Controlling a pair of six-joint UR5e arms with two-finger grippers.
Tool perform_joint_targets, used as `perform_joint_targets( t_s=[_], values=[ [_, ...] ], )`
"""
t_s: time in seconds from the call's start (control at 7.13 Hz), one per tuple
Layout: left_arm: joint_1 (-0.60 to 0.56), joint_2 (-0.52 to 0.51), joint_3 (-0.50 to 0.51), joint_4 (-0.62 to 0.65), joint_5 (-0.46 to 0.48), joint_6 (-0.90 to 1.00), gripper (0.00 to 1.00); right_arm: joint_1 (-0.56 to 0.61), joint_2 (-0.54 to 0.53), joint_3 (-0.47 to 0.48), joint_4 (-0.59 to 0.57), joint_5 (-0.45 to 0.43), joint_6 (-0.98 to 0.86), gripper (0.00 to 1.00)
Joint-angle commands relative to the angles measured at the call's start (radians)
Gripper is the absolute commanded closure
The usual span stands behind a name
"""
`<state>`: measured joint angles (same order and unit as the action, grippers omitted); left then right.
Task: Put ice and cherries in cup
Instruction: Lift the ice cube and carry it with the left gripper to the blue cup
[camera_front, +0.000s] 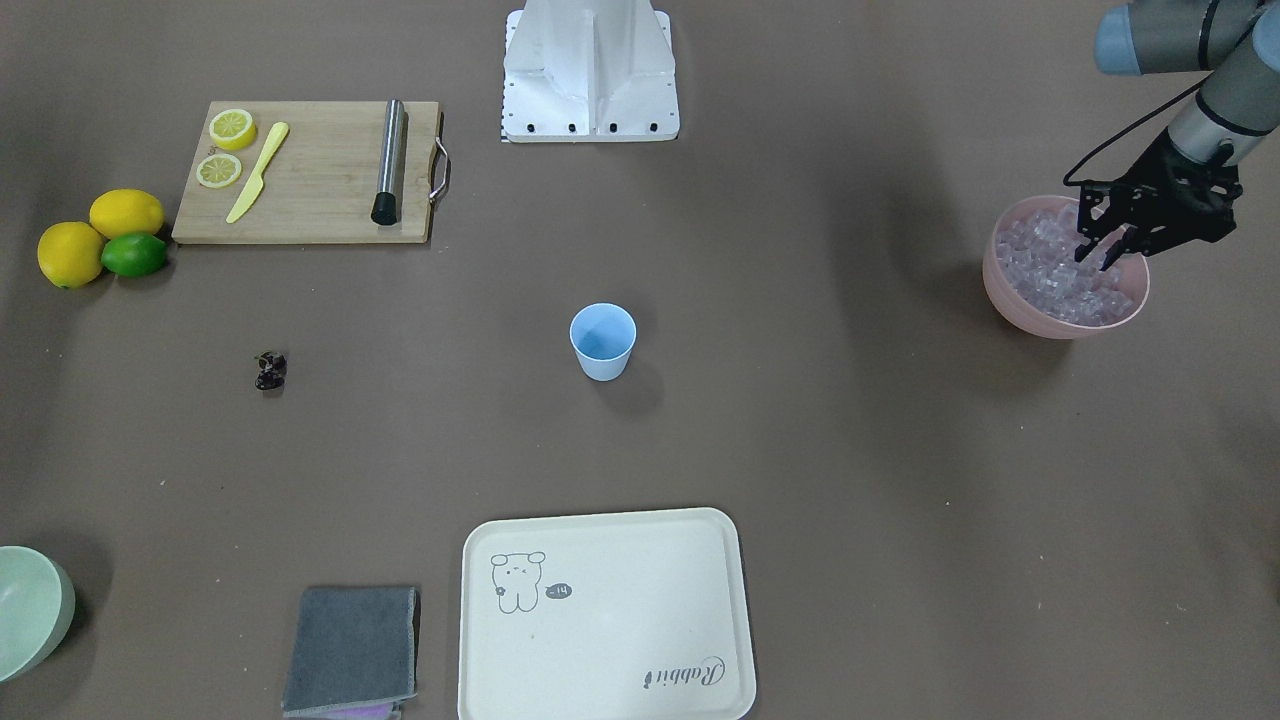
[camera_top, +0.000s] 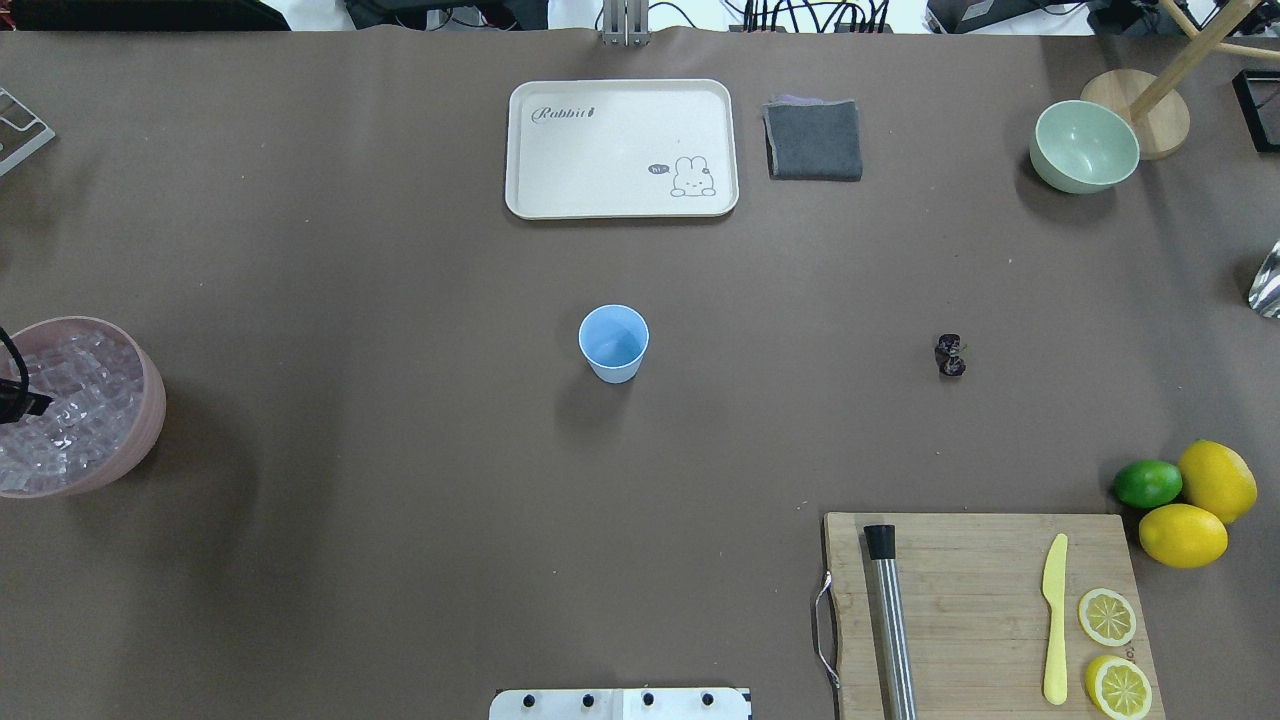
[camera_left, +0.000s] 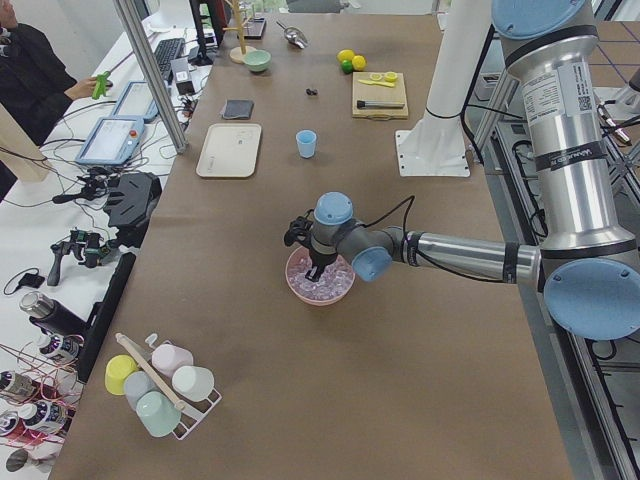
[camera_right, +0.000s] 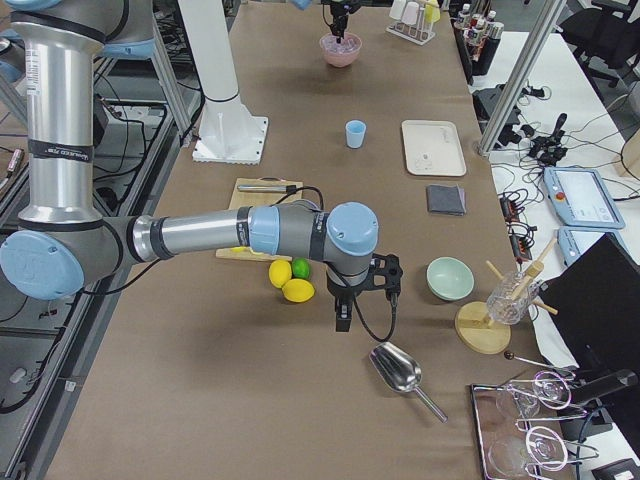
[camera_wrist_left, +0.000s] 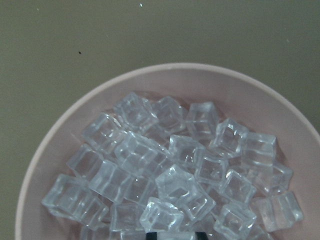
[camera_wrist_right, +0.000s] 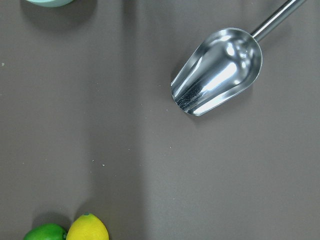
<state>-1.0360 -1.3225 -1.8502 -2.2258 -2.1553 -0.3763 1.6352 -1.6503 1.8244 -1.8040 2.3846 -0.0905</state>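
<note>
Status: nothing was in the cup (camera_front: 603, 342) yet. It stood upright mid-table and, from above, looked empty. Both steps were left: ice first, by my read, then the cherries.

Ice (camera_front: 1050, 268): all of it sat heaped in the pink bowl (camera_front: 1030, 315), well apart from the cup on my left side. My left pincer (camera_front: 1097, 258) hung over that bowl, fingers pointed down, tips at or just above the top cubes. I couldn't tell whether they touched. The jaws stood a little apart, roughly a cube's gap, but I couldn't tell whether a cube was between them. The wrist view showed cubes right below, so the pick looked lined up, but whether it was made yet, I couldn't tell.

Cherries (camera_front: 270, 371): a small dark cluster on the bare table, well apart from the cup on my right side, untouched.

Right pincer (camera_right: 341, 318): far out past the cherries from the cup, above bare table near a metal scoop (camera_wrist_right: 220, 70). Only the side view showed it, with the jaws apart.
</note>
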Motion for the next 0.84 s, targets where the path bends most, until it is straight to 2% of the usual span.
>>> perform_joint_targets(
  t_s=[0.0,0.28,0.42,0.56,0.7],
  values=[
    [-0.065,-0.036,-0.027,0.0,0.003,-0.003,1.0,0.0,0.0,0.001,0.0,0.004,0.0,0.0],
    [-0.07,-0.13,-0.057,-0.005,-0.009,-0.019,1.0,0.0,0.001,0.001,0.003,0.002,-0.002,0.0],
    [-0.068,-0.211,-0.058,-0.005,-0.008,-0.038,1.0,0.0,0.003,0.001,0.003,0.001,-0.002,0.0],
    [-0.043,-0.325,-0.054,-0.002,-0.009,-0.199,1.0,-0.001,0.003,0.001,0.003,0.001,-0.002,0.0],
    [0.041,-0.439,-0.05,0.001,0.003,-0.331,1.0,-0.001,0.003,0.001,0.003,0.001,-0.003,0.0]
  ],
)
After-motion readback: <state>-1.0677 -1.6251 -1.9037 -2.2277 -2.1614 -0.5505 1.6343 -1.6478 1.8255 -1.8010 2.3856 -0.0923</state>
